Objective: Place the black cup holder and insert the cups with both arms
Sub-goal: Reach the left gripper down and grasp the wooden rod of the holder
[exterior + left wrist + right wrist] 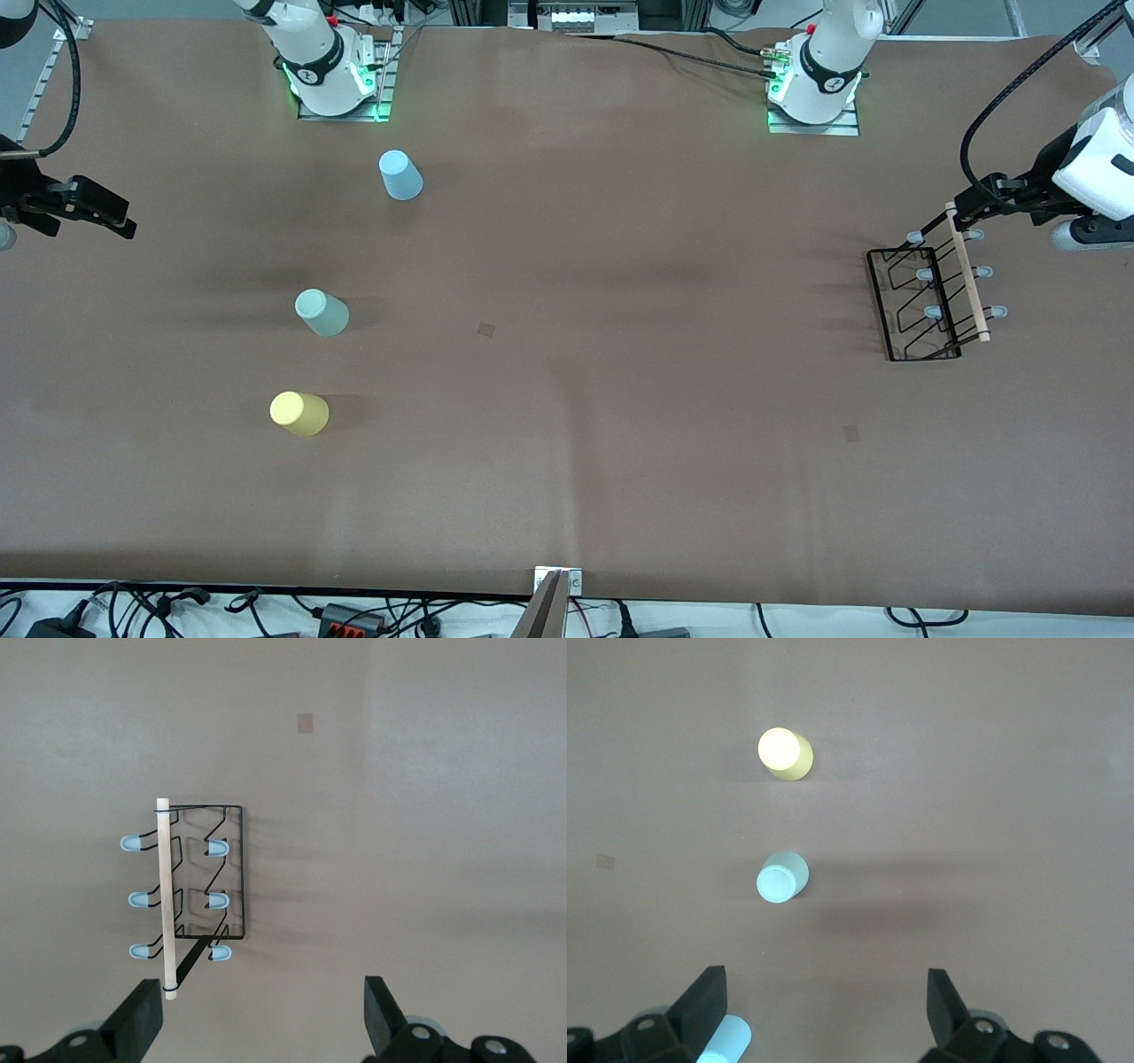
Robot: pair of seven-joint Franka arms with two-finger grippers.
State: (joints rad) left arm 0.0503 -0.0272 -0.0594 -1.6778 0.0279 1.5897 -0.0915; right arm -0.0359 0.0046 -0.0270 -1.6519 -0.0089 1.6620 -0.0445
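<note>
A brown table is stretching between two white robot arms whose bases are standing along its upper edge in the front view. The black cup holder, a thin wire rack with a light wooden rod handle and pale grey-tipped prongs, is standing on the table at the left arm's end. The left gripper is hovering in the air high above the rack's end nearest the arm bases, with its jaws spread wide apart and nothing between them. Three cups are sitting upside down toward the right arm's end of the table, well apart from the rack: the light blue cup nearest the bases, the mint green cup nearer the front camera, and the yellow cup nearest the camera. The right gripper is waiting in the air at the table's edge, its jaws also standing wide apart and empty.
</note>
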